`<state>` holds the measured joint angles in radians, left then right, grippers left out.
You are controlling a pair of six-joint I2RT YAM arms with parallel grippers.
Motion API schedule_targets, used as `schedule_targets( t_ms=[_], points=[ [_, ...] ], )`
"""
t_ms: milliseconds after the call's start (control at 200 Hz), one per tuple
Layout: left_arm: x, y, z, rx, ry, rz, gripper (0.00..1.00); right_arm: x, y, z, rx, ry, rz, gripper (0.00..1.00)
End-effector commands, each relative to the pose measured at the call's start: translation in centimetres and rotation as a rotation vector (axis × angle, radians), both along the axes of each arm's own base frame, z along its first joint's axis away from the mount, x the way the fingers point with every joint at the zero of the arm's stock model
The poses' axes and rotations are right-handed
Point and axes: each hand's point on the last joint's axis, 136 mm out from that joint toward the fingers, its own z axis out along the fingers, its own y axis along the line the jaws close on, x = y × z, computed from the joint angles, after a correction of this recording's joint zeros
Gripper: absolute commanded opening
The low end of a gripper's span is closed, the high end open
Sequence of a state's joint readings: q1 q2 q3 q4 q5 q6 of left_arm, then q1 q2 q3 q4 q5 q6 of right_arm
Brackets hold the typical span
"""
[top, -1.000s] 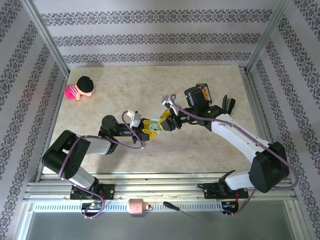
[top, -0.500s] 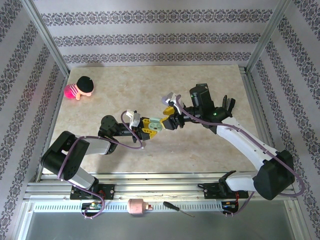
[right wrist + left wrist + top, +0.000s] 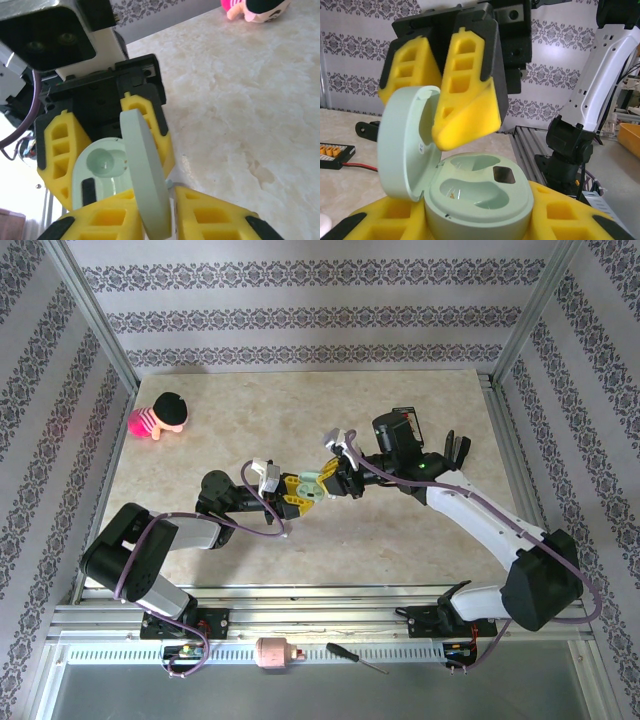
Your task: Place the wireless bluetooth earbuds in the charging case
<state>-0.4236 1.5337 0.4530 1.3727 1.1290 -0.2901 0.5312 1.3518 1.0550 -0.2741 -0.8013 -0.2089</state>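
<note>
My left gripper is shut on a pale green charging case, gripping its base between yellow fingers. The lid stands open and upright, and both sockets in the base are empty. My right gripper meets it from the right, with one yellow finger on each side of the lid, still closing on it. A tiny pale green bit shows between the lid and one right finger; I cannot tell what it is. The earbuds are out of view.
A pink doll with black hair lies at the table's far left. A black object sits by the right edge. A screwdriver rests on the front rail. Marble tabletop stretches behind the grippers.
My right gripper has been closing its jaws around the open lid. The left arm has held still with the case.
</note>
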Motion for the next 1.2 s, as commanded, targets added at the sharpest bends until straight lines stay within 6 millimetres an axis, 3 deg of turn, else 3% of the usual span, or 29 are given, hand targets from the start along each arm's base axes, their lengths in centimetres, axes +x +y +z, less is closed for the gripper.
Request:
schedule_targets(
  t_ms=[0,75,170,535,730,894,1199],
  points=[
    [-0.6,0.0,1.7,-0.028,-0.074,-0.027,0.22,-0.1,0.3,0.0,0.009,-0.024,0.022,0.15],
    [-0.5,0.0,1.6,-0.025,-0.072,-0.023,0.23,0.0,0.2,0.2,0.004,-0.039,0.009,0.13],
    [-0.4,0.0,1.4,-0.022,-0.064,-0.015,0.34,0.0,0.0,0.7,0.006,-0.069,-0.004,0.12],
    [-0.2,-0.1,1.2,-0.02,-0.053,-0.013,0.57,0.1,0.1,1.2,0.007,-0.101,-0.018,0.1],
    [0.0,-0.2,1.1,-0.018,-0.023,-0.013,0.64,0.4,0.1,1.3,-0.003,-0.13,-0.033,0.1],
    [0.2,-0.2,1.2,-0.022,-0.012,-0.008,0.64,0.1,0.2,0.9,-0.018,-0.147,-0.025,0.11],
    [0.2,-0.2,1.3,-0.022,0.004,-0.013,0.47,0.1,0.4,0.7,-0.027,-0.164,-0.027,0.1]
  ],
)
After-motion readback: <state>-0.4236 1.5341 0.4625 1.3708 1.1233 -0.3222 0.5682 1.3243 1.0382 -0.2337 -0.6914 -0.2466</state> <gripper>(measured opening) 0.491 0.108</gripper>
